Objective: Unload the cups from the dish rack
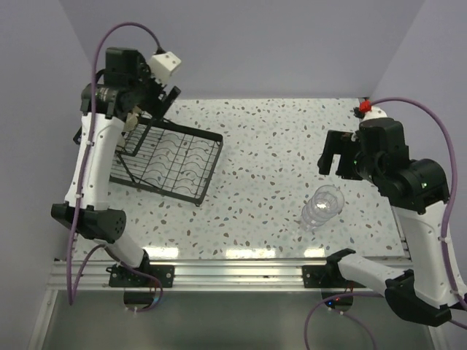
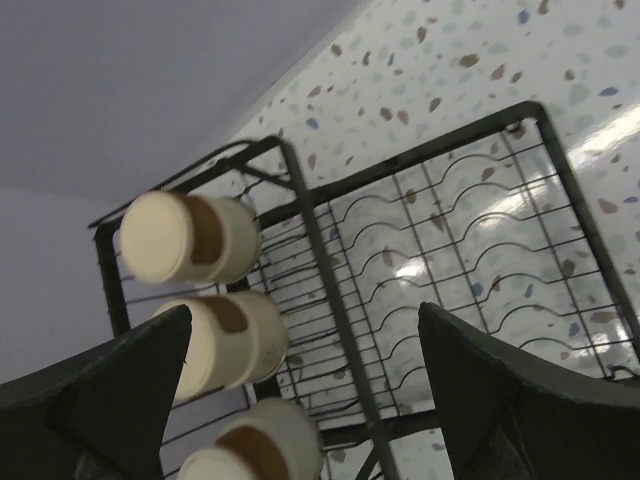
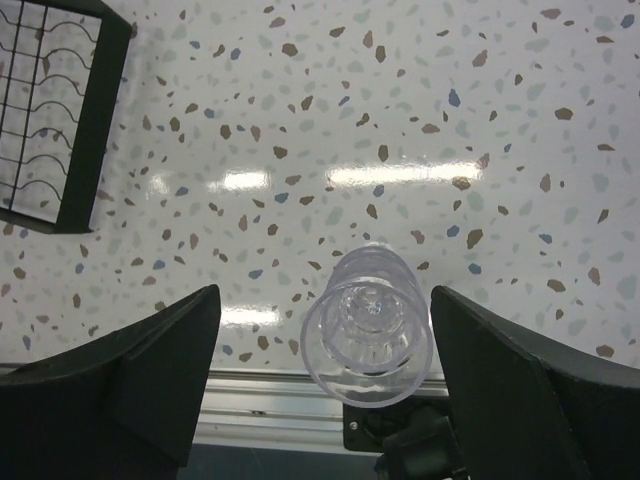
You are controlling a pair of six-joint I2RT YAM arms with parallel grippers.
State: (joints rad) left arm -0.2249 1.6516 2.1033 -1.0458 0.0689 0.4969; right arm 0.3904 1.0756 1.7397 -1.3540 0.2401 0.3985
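Note:
The black wire dish rack (image 1: 182, 157) lies at the left of the table. In the left wrist view its raised tier (image 2: 300, 200) holds three cream cups with brown bands round their middles, lying in a row: one (image 2: 190, 237), a second (image 2: 225, 340) and a third (image 2: 255, 445). My left gripper (image 2: 305, 400) is open above the rack's back end (image 1: 162, 98), with the cups near its left finger, not held. Clear ribbed tumblers (image 1: 321, 206) stand nested on the table at the right. My right gripper (image 3: 330, 400) is open and empty above them (image 3: 370, 325), apart from them.
The rack's flat gridded tray (image 2: 470, 250) shows no cups. A corner of the rack (image 3: 60, 110) shows in the right wrist view. The table's metal front rail (image 1: 233, 271) runs just near of the tumblers. Walls close the back and both sides.

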